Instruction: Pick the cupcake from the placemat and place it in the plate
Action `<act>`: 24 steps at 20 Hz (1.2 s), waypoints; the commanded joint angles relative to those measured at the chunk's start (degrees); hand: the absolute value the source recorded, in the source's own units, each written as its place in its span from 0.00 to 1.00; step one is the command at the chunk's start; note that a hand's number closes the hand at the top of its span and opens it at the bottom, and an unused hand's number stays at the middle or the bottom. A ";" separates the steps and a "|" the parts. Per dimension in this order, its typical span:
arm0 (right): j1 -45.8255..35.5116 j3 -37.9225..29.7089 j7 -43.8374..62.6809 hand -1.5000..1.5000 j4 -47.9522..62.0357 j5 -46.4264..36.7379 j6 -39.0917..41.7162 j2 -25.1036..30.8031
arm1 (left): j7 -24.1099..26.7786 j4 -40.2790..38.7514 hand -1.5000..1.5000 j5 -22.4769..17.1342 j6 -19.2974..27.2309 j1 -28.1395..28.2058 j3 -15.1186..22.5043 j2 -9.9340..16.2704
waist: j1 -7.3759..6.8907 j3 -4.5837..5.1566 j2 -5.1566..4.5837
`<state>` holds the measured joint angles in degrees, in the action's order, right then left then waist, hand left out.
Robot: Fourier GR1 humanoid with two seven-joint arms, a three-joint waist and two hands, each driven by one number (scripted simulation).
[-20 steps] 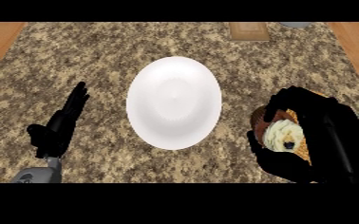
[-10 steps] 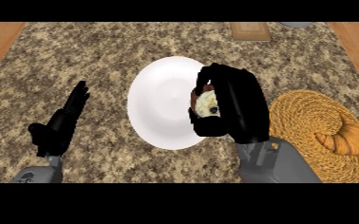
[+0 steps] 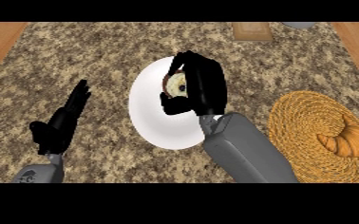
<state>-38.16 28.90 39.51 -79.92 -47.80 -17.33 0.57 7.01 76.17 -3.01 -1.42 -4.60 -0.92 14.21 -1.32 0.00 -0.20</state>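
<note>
we are at the placing step, as we judge it: our right hand [image 3: 200, 88] is over the white plate [image 3: 151, 123], fingers and thumb curled round the cupcake [image 3: 175, 83], of which only a pale frosted top and a rim of brown show between the black fingers. the cupcake sits above the upper right part of the plate, inside its outline as seen from above (whether it already touches the plate's surface or hangs just over it, we cannot tell from this steep downward view). the grey forearm runs in from the lower edge and crosses the plate's right rim. the woven placemat [image 3: 301, 128] lies well to the right on the speckled stone counter [image 3: 98, 52], and what remains on it is a croissant [image 3: 340, 142] near its right edge, apart from our arm. our left hand [image 3: 63, 121] rests at the left of the view, fingers straight and holding nothing, clear of the plate. the pick looks done and the carry nearly so; what is left, in our reading, is to lower the cupcake until its base meets the plate, then uncurl the fingers and thumb evenly so it is not tipped onto its side, and lift the hand straight up rather than sweeping sideways across the frosting. a spot nearer the plate's middle would leave more margin from the rim.
</note>
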 commanded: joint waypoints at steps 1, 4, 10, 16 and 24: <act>-2.91 3.35 4.07 0.00 9.77 2.84 -11.53 -0.54 | 0.26 0.24 0.50 0.35 -0.54 0.06 0.17 -0.28 | -0.22 0.00 -0.04; -10.07 2.10 4.44 0.00 17.41 8.51 -12.06 -0.55 | -1.53 3.43 0.50 1.72 1.52 2.14 1.34 -1.84 | -0.46 -0.01 -0.04; -9.57 3.53 1.60 0.00 17.05 15.99 -22.97 -0.56 | -0.93 0.12 0.50 0.63 -0.15 -1.51 -0.89 -0.86 | 0.07 -0.01 0.00; -1.42 -5.68 -10.50 0.00 9.19 22.85 -29.34 -0.34 | -1.94 1.37 0.50 -0.77 -1.25 -0.41 -3.13 1.30 | 1.12 -0.09 0.08; 17.31 -14.77 -34.83 0.00 -2.47 43.83 -18.91 7.85 | 1.58 -1.00 0.50 0.94 -0.71 0.22 -2.36 -0.53 | 1.61 -0.08 0.02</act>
<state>-27.44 18.81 14.92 -79.08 -12.08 -40.57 5.22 7.12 77.35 -2.23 -1.82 -2.92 -2.34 13.37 0.02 -0.09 -0.12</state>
